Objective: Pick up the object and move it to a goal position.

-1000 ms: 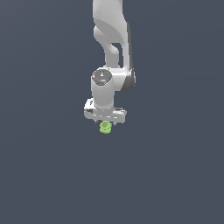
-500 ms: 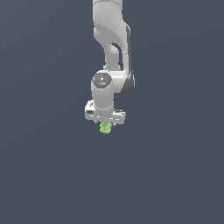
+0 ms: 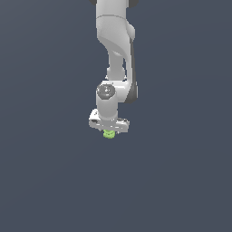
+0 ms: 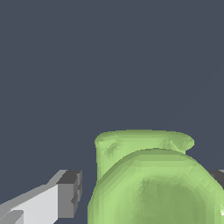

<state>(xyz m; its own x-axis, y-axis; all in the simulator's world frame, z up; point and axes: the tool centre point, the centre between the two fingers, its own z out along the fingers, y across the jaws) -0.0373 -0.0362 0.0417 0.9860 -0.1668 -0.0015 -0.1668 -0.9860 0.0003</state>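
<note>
Currently the white gripper [image 3: 109, 131] points straight down, its fingers [image 4: 65, 199] open around the lime-green object [image 3: 108, 134]. That object sits between the fingertips, directly under the wrist, against the plain dark grey background.

Both renders are pretty flat and evenly lit, no glare anywhere, and the plain dark slate-blue background [image 3: 45, 181] shows no cast shadows at all. The glossy white robot arm [image 3: 113, 36] is brighter up top and shades grey down its sides. In the wrist view the lumpy lime-green object [image 4: 148, 183] looks faceted, blocky, darker toward its lower middle.
</note>
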